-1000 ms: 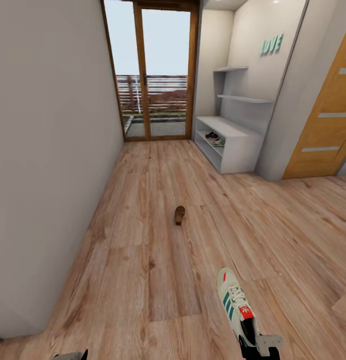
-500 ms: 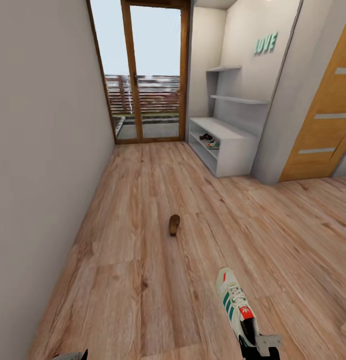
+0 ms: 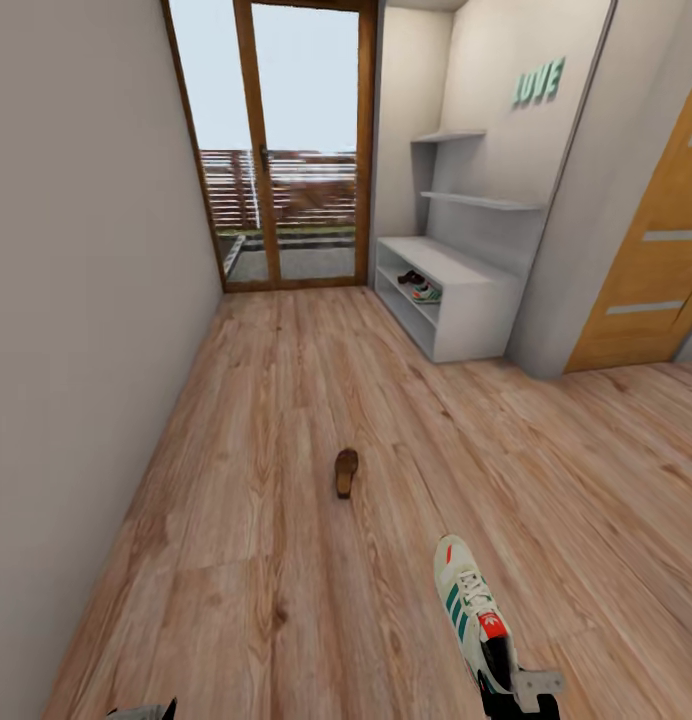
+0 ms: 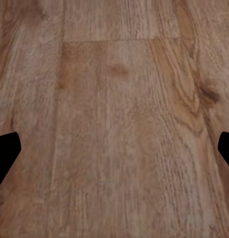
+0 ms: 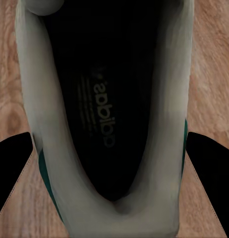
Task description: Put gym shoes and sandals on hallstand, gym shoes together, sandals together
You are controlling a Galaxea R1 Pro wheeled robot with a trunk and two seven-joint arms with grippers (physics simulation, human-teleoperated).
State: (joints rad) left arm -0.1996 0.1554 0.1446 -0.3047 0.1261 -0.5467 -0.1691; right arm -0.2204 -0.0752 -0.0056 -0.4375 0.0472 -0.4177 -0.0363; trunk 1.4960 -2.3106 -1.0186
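Wood-plank corridor floor runs toward a glazed door at the top of the frame, with the grey rack at upper right. Over the last second the whole head view has shifted and the lone sandal sits lower and nearer in the frame, which reads as the robot rolling forward, not the sandal moving. One gym shoe hangs at lower right, pinched at the heel by the right gripper, unchanged in the frame, so it rides along. A sandal and a sneaker already lie in the rack's open cubby; that leaves, by this reckoning, half the task.

From the right wrist, the shoe's dark insole shows with the jaws set either side of its collar. From the left wrist, the left gripper has its jaws spread wide over bare planks, holding nothing.
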